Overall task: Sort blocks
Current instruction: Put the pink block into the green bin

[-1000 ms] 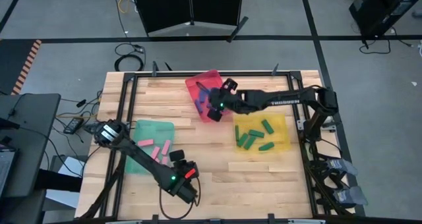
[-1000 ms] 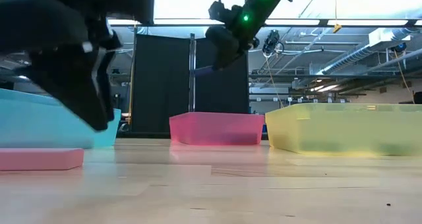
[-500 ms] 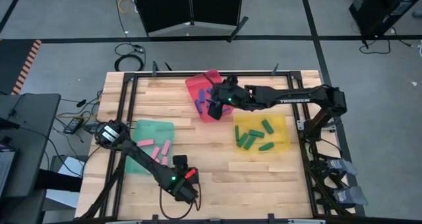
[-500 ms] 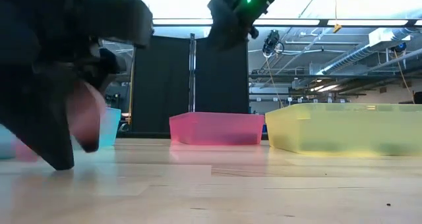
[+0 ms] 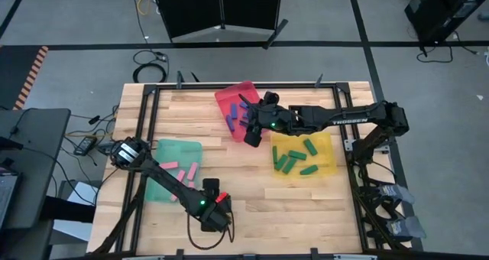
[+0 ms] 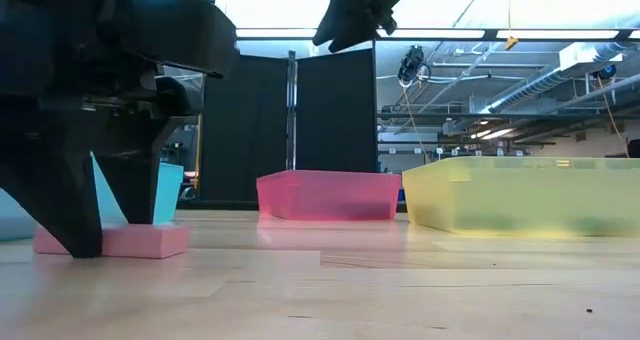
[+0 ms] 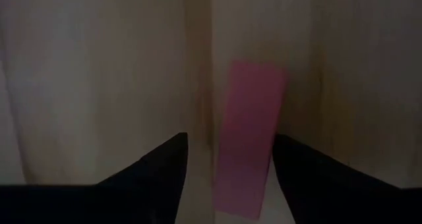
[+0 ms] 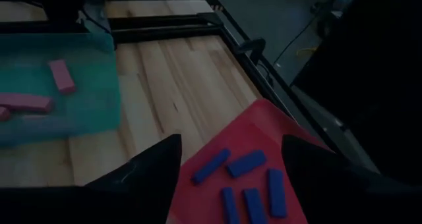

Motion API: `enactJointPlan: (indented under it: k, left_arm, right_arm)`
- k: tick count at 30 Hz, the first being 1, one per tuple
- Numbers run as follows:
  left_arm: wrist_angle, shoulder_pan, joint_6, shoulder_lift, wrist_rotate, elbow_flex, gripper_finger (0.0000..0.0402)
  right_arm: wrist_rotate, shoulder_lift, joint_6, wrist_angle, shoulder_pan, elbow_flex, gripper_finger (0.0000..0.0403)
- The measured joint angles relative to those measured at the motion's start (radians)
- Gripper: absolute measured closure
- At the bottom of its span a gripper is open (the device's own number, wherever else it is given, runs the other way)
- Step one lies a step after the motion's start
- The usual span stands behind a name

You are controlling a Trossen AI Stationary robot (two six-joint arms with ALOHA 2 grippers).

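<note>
My left gripper [image 5: 216, 216] stands near the table's near edge, open and pointing down. Its fingers reach the table on either side of one pink block [image 7: 249, 118], which lies flat on the wood [image 6: 110, 242]. I cannot tell whether a finger touches it. My right gripper [image 5: 250, 134] is open and empty, high over the near edge of the red tray [image 5: 229, 92]. Several blue-purple blocks [image 8: 247, 163] lie in that tray. Pink blocks [image 5: 183, 176] lie in the green tray [image 5: 172, 149]. Dark green blocks [image 5: 294, 157] lie in the yellow tray [image 5: 325, 141].
The three trays stand inside a black frame on the wooden table: red at the far middle, yellow [image 6: 520, 195] at the right, green at the left. Bare wood lies between the trays and along the near edge. Cables and black stands are beyond the far edge.
My left gripper has gone down to the table and now straddles the pink block, which has shifted a little along the wood. My right gripper has gone up over the red tray. The blue-purple block that showed at its fingers a second ago is gone from them.
</note>
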Motion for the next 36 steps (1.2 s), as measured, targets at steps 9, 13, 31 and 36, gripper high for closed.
enactJointPlan:
  k: [9,13,31,36]
  left_arm:
    - [0.101,0.04,0.054,-0.007,0.101,-0.076,0.0278]
    - [0.085,0.044,0.057,-0.008,0.093,-0.058,0.03]
    - [-0.496,0.013,-0.305,-0.528,-0.222,-0.039,0.03]
    - [-0.489,0.011,-0.46,-0.647,-0.156,-0.203,0.03]
  right_arm:
    - [0.063,0.0,-0.028,-0.004,0.049,0.0,0.0131]
    - [0.092,-0.006,-0.051,0.007,0.073,0.0,0.0131]
    - [0.184,-0.263,-0.097,0.066,0.33,0.0,0.0131]
    - [0.255,-0.277,-0.109,0.023,0.415,0.0,0.0131]
